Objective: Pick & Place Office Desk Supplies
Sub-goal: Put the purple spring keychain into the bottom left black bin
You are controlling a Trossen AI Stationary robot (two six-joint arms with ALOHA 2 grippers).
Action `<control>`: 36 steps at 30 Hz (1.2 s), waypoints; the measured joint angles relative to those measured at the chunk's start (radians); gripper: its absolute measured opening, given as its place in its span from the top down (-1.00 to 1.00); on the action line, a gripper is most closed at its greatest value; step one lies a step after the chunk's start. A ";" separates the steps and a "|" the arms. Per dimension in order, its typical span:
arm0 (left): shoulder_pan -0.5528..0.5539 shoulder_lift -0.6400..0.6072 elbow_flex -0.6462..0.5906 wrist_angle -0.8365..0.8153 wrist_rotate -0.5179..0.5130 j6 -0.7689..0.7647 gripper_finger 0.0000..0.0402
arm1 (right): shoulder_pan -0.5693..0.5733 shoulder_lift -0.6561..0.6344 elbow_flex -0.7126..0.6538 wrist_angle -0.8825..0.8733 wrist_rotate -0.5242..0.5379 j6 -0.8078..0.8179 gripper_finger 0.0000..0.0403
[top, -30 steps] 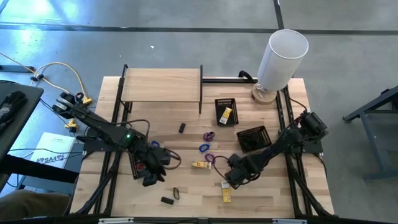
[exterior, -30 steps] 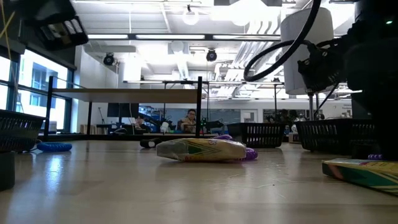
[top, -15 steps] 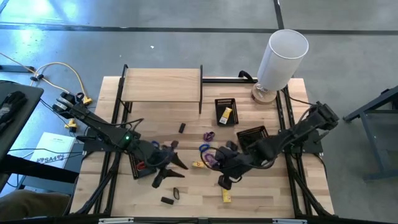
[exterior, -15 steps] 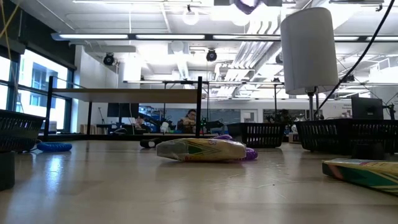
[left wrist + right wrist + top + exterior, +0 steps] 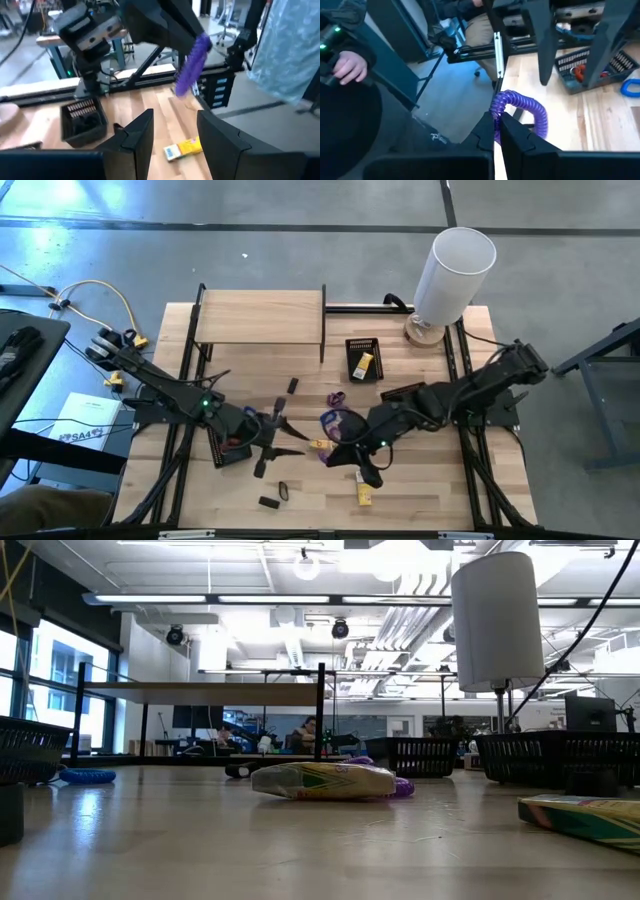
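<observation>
On the left, the left gripper (image 5: 272,442) hung over the table (image 5: 260,315) w/ its fingers (image 5: 137,132) apart & nothing between them. Just beside it sat a black mesh tray (image 5: 228,448) w/ something red inside, so maybe one thing was put away there, but it's too small to tell what. Below it a small black block (image 5: 267,502) & a thin black loop (image 5: 283,491) lay loose on the wood. Another black block (image 5: 293,385) lay higher up.

In the middle, a yellow packet (image 5: 320,444) lay flat, soft & crinkly-looking. A purple loop (image 5: 335,397) & a blue loop (image 5: 327,418) lay near it. A 2nd tray (image 5: 362,359) at the back held one yellow packet, so that one looks done.

The right gripper (image 5: 335,452) was near the middle, fingers (image 5: 512,135) pinched shut on a purple coil loop (image 5: 520,107), held up off the table. The coil looked springy, like a curly phone cord. Another yellow packet (image 5: 363,492) lay just below that gripper. A 3rd tray (image 5: 408,402) sat under the right arm.

At the far right back stood a tall white cylinder (image 5: 455,268), smooth & round.

My guess: the job was only partly done. A few things looked sorted, the purple coil was on its way, and most loops, blocks & packets had yet to be moved.
</observation>
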 joint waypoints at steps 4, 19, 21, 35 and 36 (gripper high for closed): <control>0.000 0.007 0.001 0.000 0.005 -0.088 0.28 | -0.018 0.001 0.000 0.013 -0.034 -0.003 0.98; 0.013 0.006 0.001 0.057 0.010 -0.078 0.28 | -0.092 0.040 0.000 0.051 -0.131 -0.007 0.98; 0.021 0.006 0.001 0.058 0.011 -0.062 0.28 | -0.105 0.044 0.000 0.047 -0.162 -0.007 0.98; 0.079 0.015 0.001 0.044 0.114 -0.107 0.28 | -0.145 0.057 0.000 0.061 -0.198 -0.009 0.98; 0.082 0.017 0.001 0.038 0.132 -0.113 0.28 | -0.148 0.057 0.000 0.061 -0.197 -0.009 0.98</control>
